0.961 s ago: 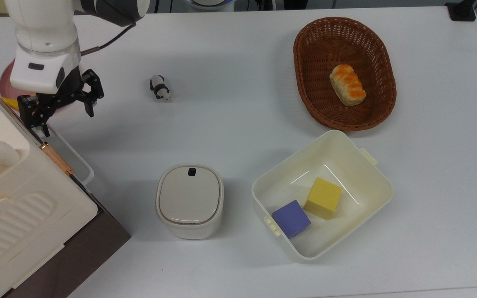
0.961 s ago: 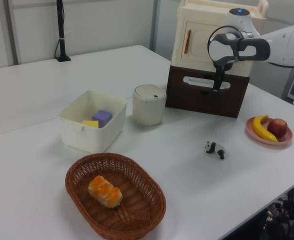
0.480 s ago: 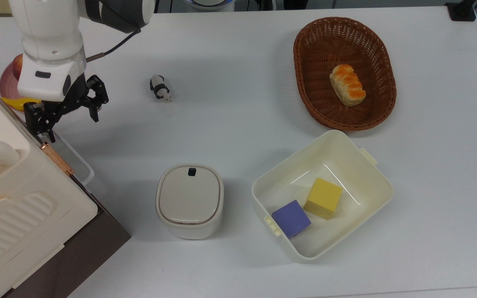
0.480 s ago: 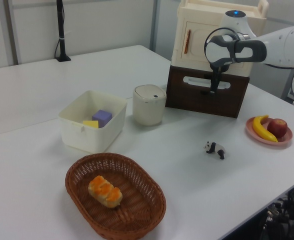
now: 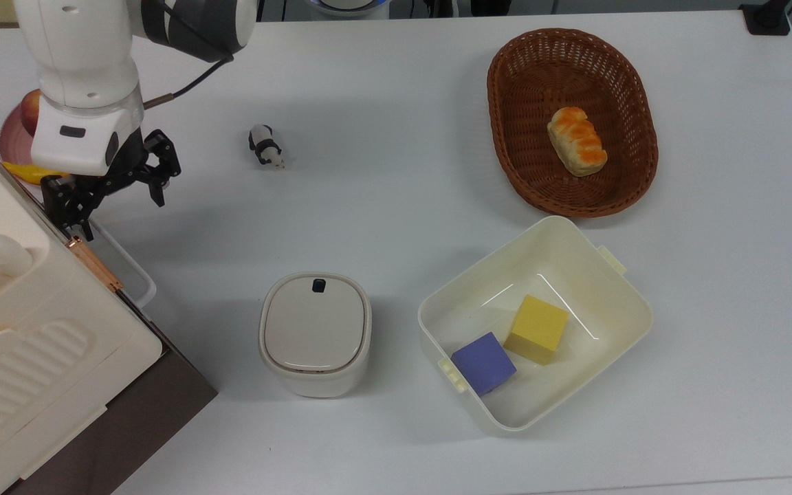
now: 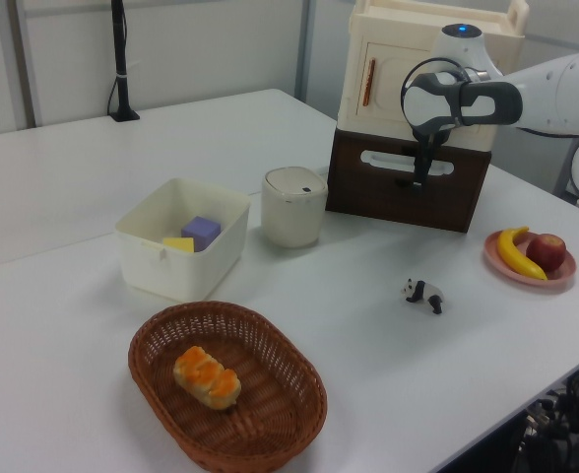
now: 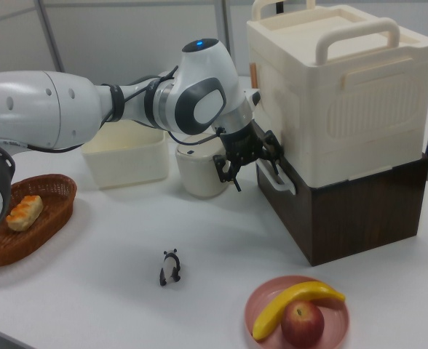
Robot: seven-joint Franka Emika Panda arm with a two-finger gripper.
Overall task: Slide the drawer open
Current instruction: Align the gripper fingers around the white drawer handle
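The drawer [image 6: 388,192] is the dark brown base under a ribbed cream case [image 7: 345,94]. Its front panel sits about flush with the case, and a white loop handle [image 7: 275,177] runs across it. My gripper [image 5: 114,199] is open at one end of that handle [image 5: 121,265]. One finger [image 5: 69,218] is close to the drawer front. The other finger [image 5: 159,182] is out over the table. In the right view the gripper [image 7: 249,166] hangs just in front of the panel, and in the left view the gripper [image 6: 422,172] covers part of the handle. I cannot tell whether it touches the handle.
A lidded cream canister [image 5: 315,333] stands near the drawer's corner. Beyond it are a cream bin [image 5: 561,247] holding a purple block and a yellow block, and a wicker basket [image 5: 506,137] with bread. A toy panda [image 5: 267,146] lies on the table. A pink plate [image 7: 336,320] holds a banana and an apple.
My gripper has shifted a little along the drawer front and closer to the handle. It has stayed open and the drawer has not moved.
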